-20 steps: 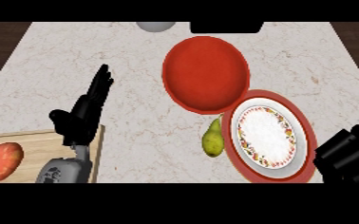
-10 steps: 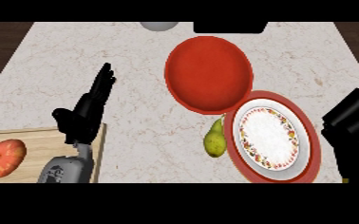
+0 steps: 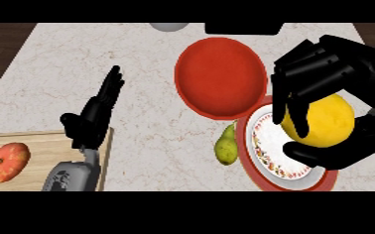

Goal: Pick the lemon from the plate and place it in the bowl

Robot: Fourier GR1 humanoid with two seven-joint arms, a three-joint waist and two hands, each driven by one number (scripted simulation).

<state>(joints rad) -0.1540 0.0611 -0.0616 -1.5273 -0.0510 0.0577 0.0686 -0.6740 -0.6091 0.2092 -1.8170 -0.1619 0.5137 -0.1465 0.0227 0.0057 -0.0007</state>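
The pale marbled stone counter (image 3: 147, 59) carries a round red bowl (image 3: 219, 77) near centre, and at its 5 o'clock, touching it, a red-rimmed white patterned plate (image 3: 267, 148). Over that plate the black right hand (image 3: 326, 79) curls its fingers and thumb around the round yellow lemon (image 3: 326, 119). At 9 o'clock the black left hand (image 3: 95, 111) rests with straight fingers. A green-yellow pear (image 3: 228, 146) lies just beside the plate's 9 o'clock edge.

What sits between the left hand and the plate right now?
In the head view, a green pear lies on the counter between the left hand and the plate, against the plate's rim.
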